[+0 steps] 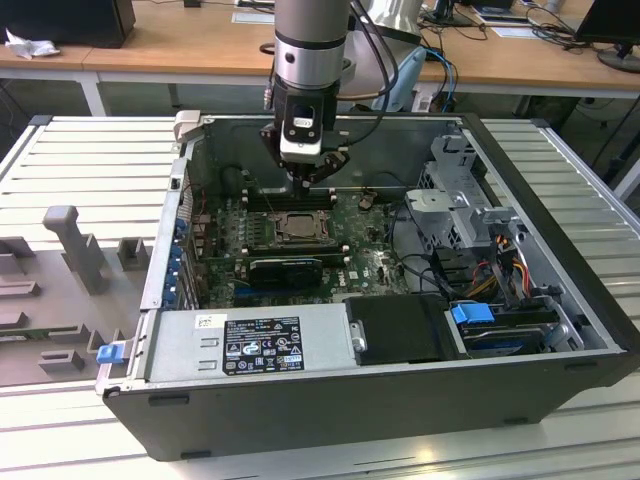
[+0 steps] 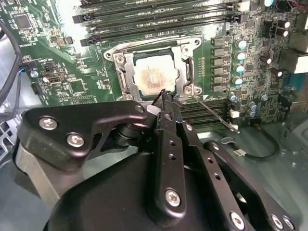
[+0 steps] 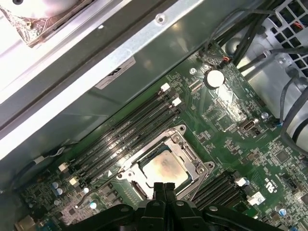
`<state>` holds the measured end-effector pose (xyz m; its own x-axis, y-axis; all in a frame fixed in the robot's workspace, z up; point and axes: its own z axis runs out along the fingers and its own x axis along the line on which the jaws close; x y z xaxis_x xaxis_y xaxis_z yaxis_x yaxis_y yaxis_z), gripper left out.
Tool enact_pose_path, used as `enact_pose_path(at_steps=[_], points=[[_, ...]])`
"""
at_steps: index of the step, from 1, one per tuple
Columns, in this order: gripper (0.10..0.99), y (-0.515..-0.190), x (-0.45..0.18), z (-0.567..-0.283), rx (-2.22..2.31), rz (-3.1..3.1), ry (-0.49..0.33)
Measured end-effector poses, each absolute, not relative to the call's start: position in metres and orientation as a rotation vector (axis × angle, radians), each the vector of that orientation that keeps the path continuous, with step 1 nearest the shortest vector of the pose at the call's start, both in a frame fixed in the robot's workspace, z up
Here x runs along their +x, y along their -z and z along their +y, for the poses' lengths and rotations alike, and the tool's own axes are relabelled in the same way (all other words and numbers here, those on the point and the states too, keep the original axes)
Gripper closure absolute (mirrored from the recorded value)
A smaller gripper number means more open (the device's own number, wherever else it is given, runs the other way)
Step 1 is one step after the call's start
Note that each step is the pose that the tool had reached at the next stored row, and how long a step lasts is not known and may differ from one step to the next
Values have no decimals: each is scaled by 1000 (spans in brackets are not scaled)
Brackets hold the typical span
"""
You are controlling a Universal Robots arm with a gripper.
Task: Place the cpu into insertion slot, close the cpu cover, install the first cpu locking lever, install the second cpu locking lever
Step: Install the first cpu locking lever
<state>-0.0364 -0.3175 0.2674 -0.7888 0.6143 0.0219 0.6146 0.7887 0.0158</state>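
Gripper (image 2: 163, 94) fingers are being held pressed together, with nothing seen between them, right at one edge of the cpu cover (image 2: 185, 67); contact cannot be told. The cpu (image 2: 153, 77) is being kept in the insertion slot (image 2: 154, 52) of the green motherboard (image 2: 57, 57), framed by the lowered cover. A thin metal lever (image 2: 214, 113) is being left angled outward from a socket corner.
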Motion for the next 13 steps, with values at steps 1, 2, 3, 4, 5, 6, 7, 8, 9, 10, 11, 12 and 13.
enact_pose_path(at_steps=[1, 2, 3, 4, 5, 6, 7, 8, 9, 10, 11, 12, 13], points=[[980, -267, -36, -318, -1005, -2960, 35], [980, -267, -36, -318, -992, -2964, 34], [980, -267, -36, -318, -983, -2967, 34], [980, -267, -36, -318, -969, -2972, 34], [980, -267, -36, -318, -959, -2975, 34], [980, -267, -36, -318, -950, -2977, 34], [980, -267, -36, -318, -937, -2981, 34], [980, -267, -36, -318, -928, -2984, 34], [980, -267, -36, -318, -918, -2987, 34], [980, -267, -36, -318, -905, -2991, 34], [980, -267, -36, -318, -892, -2995, 33], [980, -267, -36, -318, -876, -3000, 33], [980, -267, -36, -318, -864, -3003, 33]])
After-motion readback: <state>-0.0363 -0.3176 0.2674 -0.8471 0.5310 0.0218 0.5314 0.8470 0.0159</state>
